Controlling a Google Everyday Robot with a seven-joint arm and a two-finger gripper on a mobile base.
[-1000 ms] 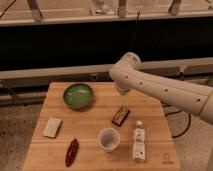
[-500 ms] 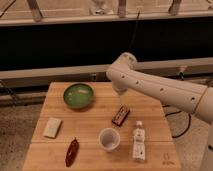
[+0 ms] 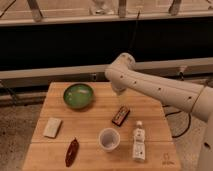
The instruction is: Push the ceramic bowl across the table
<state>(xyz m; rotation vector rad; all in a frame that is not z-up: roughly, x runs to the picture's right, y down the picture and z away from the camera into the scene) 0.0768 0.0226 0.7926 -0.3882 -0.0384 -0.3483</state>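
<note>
The ceramic bowl [image 3: 78, 95] is round, shallow and glossy green with a paler patch inside. It sits at the back left of the light-brown wooden table [image 3: 95, 122]. My white arm reaches in from the right and bends down over the table's back edge. My gripper [image 3: 118, 91] is at the arm's lower end, to the right of the bowl and apart from it. The arm mostly hides it.
A whitish cup [image 3: 109, 139] stands near the front middle. A brown bar [image 3: 120, 115] lies in the middle, a white bottle [image 3: 138, 141] at the front right, a pale block [image 3: 52, 127] at the left and a red-brown packet [image 3: 72, 151] at the front left. A dark rail runs behind.
The arm's bend has shifted slightly to the left, toward the bowl. The bowl and the other things have not moved.
</note>
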